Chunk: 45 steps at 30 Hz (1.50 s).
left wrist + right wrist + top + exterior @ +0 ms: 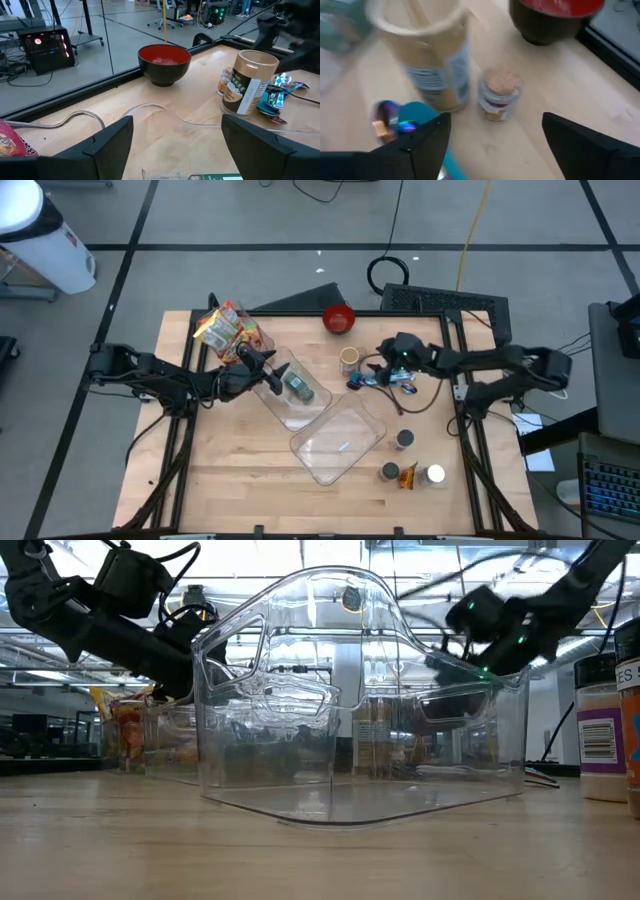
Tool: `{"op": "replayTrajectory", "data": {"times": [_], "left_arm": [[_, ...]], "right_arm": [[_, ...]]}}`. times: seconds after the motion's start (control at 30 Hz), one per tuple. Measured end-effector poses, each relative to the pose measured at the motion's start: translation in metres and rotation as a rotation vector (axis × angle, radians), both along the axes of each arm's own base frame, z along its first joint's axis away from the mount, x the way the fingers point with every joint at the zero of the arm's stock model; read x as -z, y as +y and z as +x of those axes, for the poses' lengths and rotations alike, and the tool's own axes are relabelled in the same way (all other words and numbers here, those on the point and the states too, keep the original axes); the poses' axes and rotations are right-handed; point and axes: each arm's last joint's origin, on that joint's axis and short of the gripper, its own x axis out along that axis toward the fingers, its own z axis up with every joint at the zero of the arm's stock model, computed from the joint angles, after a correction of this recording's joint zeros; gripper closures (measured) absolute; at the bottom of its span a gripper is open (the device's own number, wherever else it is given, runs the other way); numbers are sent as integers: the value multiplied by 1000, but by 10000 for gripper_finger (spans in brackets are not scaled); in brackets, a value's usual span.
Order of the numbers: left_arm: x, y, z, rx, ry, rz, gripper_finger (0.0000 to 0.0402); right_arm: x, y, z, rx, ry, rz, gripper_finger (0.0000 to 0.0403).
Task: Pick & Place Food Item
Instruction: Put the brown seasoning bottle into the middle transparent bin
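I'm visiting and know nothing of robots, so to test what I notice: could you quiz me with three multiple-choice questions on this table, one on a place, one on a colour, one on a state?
1. Where is the red bowl?
A. near the table's far edge
B. inside a clear container
C. on the floor

2. What colour is the bowl's inside?
A. blue
B. red
C. white

3. How is the left gripper?
A. shut on the bowl
B. open, empty
C. out of sight

Answers: 1 A, the high view shows it there; 2 B, the left wrist view shows it; 3 B, its fingers stand apart.

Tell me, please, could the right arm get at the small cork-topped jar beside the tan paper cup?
Probably yes: the right gripper hovers open just by the small cork-topped jar, and nothing stands between them; the tan paper cup only flanks it.
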Motion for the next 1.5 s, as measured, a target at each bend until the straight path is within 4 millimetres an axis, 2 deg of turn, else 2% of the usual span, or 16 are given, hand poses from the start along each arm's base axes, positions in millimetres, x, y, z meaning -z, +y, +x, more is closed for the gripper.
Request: {"op": "replayTrajectory", "data": {"times": [0.23, 0.5, 0.7, 0.83, 1.0, 1.1, 1.2, 1.5], "left_arm": [[0, 0, 0, 1, 0, 0, 96], [0, 0, 0, 2, 0, 0, 96], [0, 0, 0, 3, 0, 1, 96], [0, 0, 0, 3, 0, 0, 96], [0, 0, 0, 1, -4, -4, 96], [0, 0, 0, 1, -4, -4, 96], [0, 0, 0, 1, -5, -5, 96], [-1, -1, 1, 17, -20, -22, 96]], "right_arm": [[25, -18, 12, -29, -16, -19, 79], [48, -31, 17, -16, -53, 8, 98], [56, -33, 21, -17, -68, -5, 115], [56, -33, 21, -15, -66, -6, 155], [52, -33, 21, -15, -76, -13, 241], [48, -33, 20, -16, -89, -21, 248], [38, -32, 19, -17, -109, -33, 298], [4, -25, 7, -34, -117, -74, 362]]}}
